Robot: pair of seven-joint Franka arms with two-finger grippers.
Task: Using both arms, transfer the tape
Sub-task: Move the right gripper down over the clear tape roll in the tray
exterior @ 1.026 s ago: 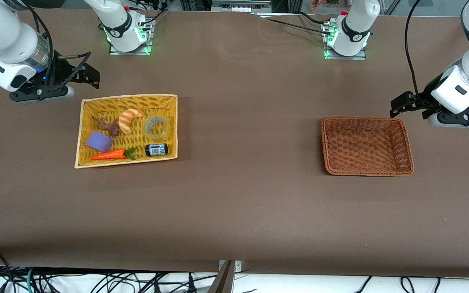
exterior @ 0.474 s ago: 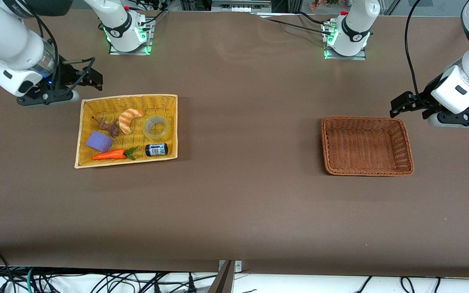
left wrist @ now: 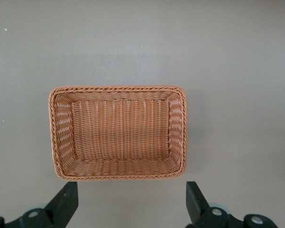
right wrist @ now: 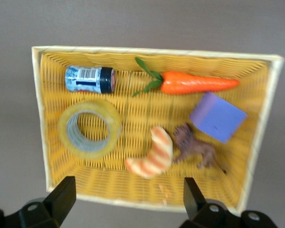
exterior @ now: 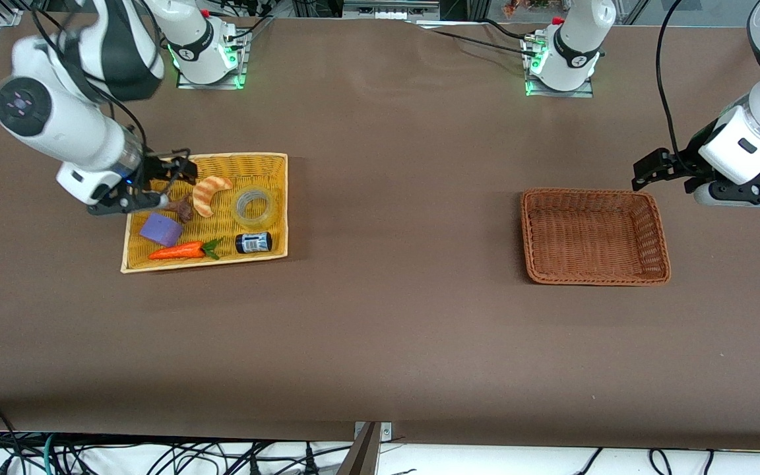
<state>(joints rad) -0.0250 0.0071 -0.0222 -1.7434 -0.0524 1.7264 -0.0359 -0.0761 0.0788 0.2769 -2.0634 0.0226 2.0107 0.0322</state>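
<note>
Right gripper (exterior: 179, 173): you have swung it in from outside the yellow basket (exterior: 274, 158); it now hangs over the basket's corner, jaws spread, empty
Tape (exterior: 254, 206): lies flat in that basket, beside the croissant (exterior: 209, 194), not yet grasped
Left gripper (exterior: 650, 171): waits by the brown basket (exterior: 662, 251), jaws apart
Meaning: your pickup approach is under way

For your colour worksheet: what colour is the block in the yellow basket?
Purple; the block shows best in the right wrist view.

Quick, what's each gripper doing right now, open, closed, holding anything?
Right gripper: open, holding nothing, over the yellow basket that holds the tape.
Left gripper: open, holding nothing, waiting over the table beside the brown basket.
</note>
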